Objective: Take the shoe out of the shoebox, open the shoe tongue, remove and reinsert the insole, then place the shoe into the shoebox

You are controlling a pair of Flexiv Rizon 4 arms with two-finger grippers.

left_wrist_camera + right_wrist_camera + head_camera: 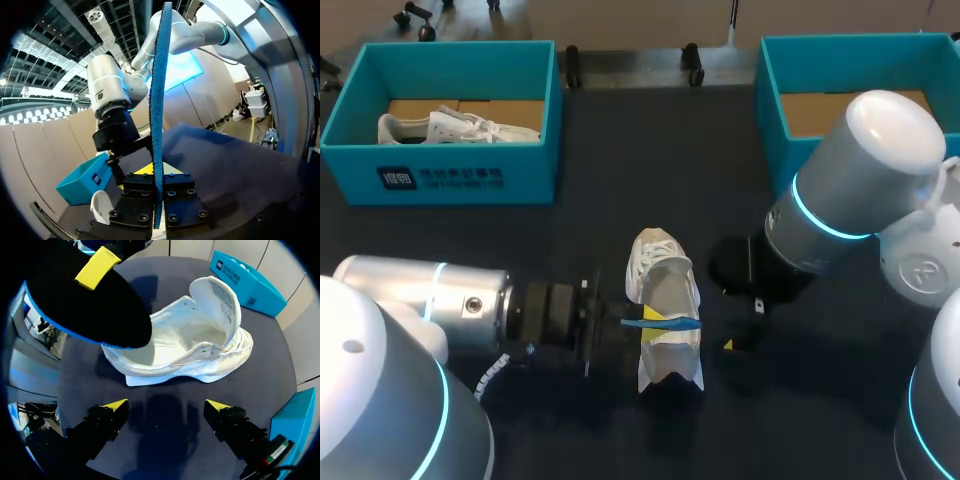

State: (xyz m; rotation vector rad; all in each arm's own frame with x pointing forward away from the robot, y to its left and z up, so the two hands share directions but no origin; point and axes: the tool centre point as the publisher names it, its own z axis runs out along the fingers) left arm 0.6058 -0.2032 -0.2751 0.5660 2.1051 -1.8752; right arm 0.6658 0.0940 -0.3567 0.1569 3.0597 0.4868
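Left gripper (159,181) clamping thin black, blue-edged foam insole (85,305) edgewise, holding it over white lace-up sneaker (665,300) sitting mid-table, tongue lifted. Right gripper (167,407) hovering beside sneaker, fingers apart, empty. Probably reinserting: feeding toe end first, right keeping still.

i see the dark table (620,150) spread across my feed. at its far left corner sits a teal box (525,172) with a brown cardboard floor. a second white shoe (450,128) lies inside it, stretched along the box's near wall, laces showing.
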